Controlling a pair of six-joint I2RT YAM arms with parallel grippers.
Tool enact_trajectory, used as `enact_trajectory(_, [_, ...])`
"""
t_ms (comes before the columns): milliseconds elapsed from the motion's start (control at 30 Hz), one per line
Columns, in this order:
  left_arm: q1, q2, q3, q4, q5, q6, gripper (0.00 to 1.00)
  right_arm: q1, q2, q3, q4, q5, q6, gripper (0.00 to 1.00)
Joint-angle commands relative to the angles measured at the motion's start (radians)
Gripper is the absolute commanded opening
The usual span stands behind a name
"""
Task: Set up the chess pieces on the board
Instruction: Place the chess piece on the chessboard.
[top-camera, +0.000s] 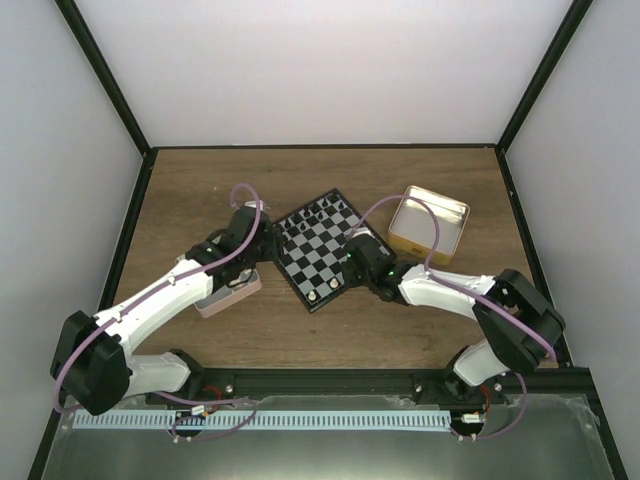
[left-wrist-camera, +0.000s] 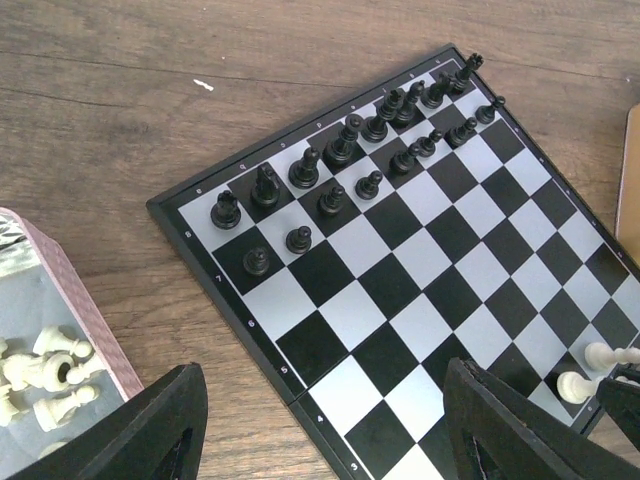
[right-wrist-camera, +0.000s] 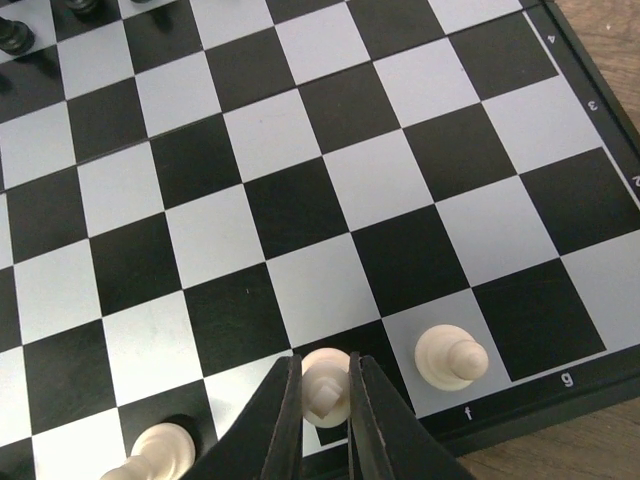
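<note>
The board (right-wrist-camera: 300, 200), black and silvery-grey, lies turned diagonally mid-table (top-camera: 318, 240). My right gripper (right-wrist-camera: 325, 395) is shut on a cream-white chess piece (right-wrist-camera: 325, 372) over the board's near row, beside a white piece (right-wrist-camera: 450, 357) standing on the f square and another (right-wrist-camera: 160, 450) to the left. In the top view that gripper (top-camera: 345, 277) is at the board's near right edge. My left gripper (left-wrist-camera: 320, 420) hangs open and empty above the board's left edge (top-camera: 268, 245). Several more white pieces (left-wrist-camera: 50, 370) lie in the pink tin.
Black pieces (left-wrist-camera: 340, 150) fill the board's two far rows. The pink tin (top-camera: 230, 295) sits under my left arm, left of the board. An open gold tin (top-camera: 428, 222) stands to the board's right. White walls border the wooden table.
</note>
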Motion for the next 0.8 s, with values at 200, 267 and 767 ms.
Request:
enact_trajectory(200, [0.013,0.008,-0.006,0.001,0.009,-0.012,0.67,0.008,0.014,-0.027,-0.015,0.055,0.04,0.09])
enact_trajectory(267, [0.015,0.008,-0.005,0.002,0.013,-0.013,0.67,0.008,0.016,-0.028,-0.015,0.048,0.041,0.13])
enact_trajectory(767, [0.032,-0.012,-0.009,-0.014,0.007,-0.018,0.68,0.008,-0.086,0.07,-0.085,-0.009,0.058,0.45])
